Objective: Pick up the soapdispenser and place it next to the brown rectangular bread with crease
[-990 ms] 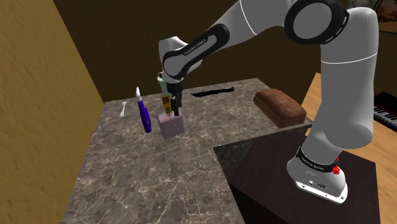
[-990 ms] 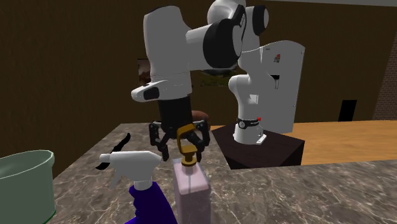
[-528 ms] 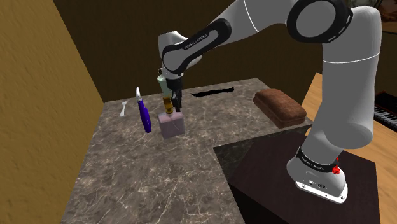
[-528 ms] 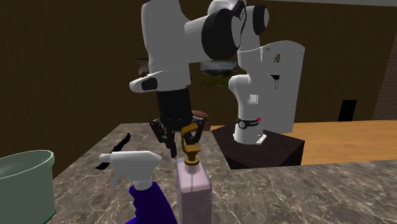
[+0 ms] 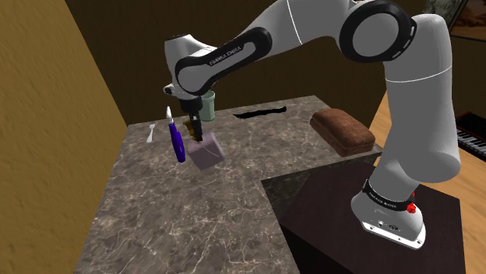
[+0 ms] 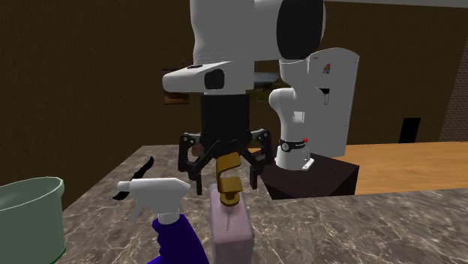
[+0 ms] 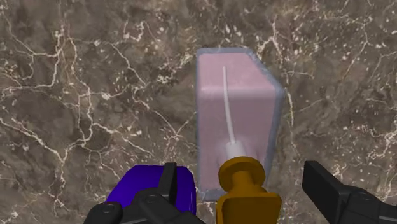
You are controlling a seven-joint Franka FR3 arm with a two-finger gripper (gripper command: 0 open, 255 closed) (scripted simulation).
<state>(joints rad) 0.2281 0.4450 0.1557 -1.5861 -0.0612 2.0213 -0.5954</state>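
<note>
While the marbled table [image 5: 195, 226] runs past the shoulder view's edge, brown bread [image 5: 343, 130] at its far corner, pinkish soap dispenser [image 5: 206, 154] close beside a purple spray bottle [image 5: 178, 142], base cropped in second exterior view, fingers [image 7: 324, 188] wide astride its pump [image 7: 242, 175].

Pretty dim on my end: the back walls [image 6: 90, 67] sit in murky brown, while the white arm [image 5: 413, 101] is bright on its upper faces and grey underneath, so I'd say the light comes from above. The ochre wall [image 5: 47, 93] at the shoulder view's left is warmer and brighter. The marble tabletop [image 7: 95, 95] looks flat and evenly lit from the wrist view, and the black claw [image 6: 226, 184] stands out against the marble behind it.
</note>
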